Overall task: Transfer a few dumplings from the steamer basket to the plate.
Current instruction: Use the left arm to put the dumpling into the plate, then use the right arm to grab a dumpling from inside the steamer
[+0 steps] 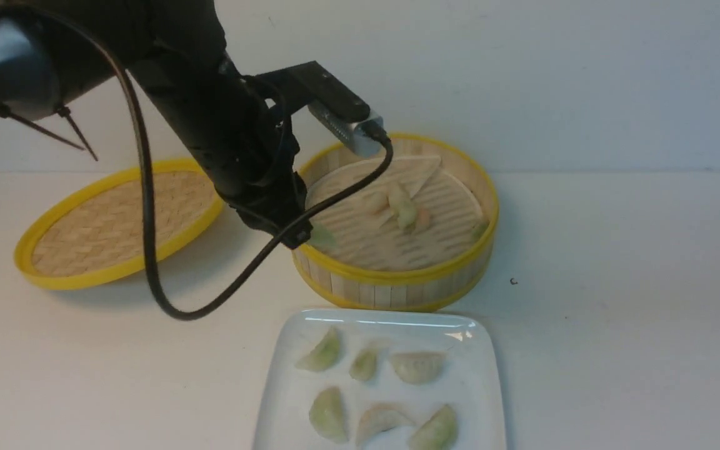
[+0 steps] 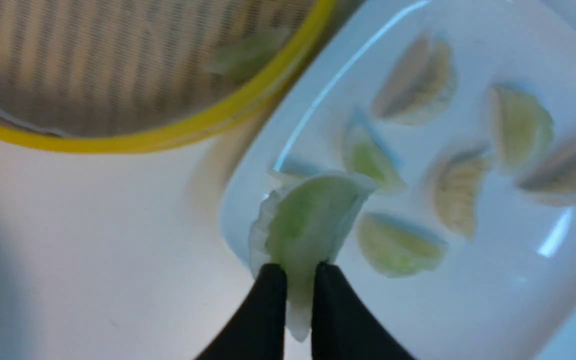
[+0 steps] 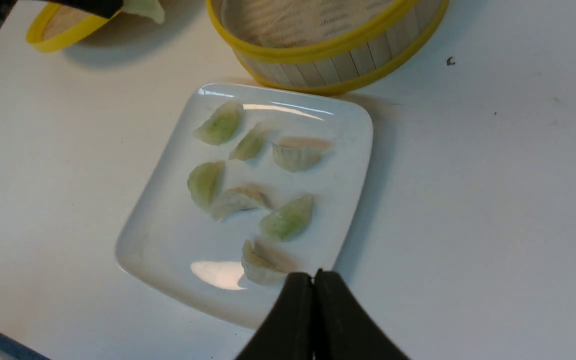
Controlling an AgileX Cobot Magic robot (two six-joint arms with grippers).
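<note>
My left gripper (image 2: pixel 299 272) is shut on a pale green dumpling (image 2: pixel 308 225), pinching it by one end. In the front view that gripper (image 1: pixel 307 236) hangs at the near left rim of the steamer basket (image 1: pixel 397 284), the held dumpling (image 1: pixel 322 237) just over the rim. A few dumplings (image 1: pixel 402 206) lie on the liner inside the basket. Several dumplings (image 1: pixel 329 412) lie on the white square plate (image 1: pixel 475 387) in front of the basket. My right gripper (image 3: pixel 313 277) is shut and empty, above the plate's (image 3: pixel 168 250) near right edge, beside a dumpling (image 3: pixel 258 265).
The flat woven yellow-rimmed lid (image 1: pixel 116 219) lies tilted to the left of the basket. A black cable (image 1: pixel 147 206) loops down from the left arm over the table between lid and basket. A small dark speck (image 1: pixel 513 281) sits to the right of the basket.
</note>
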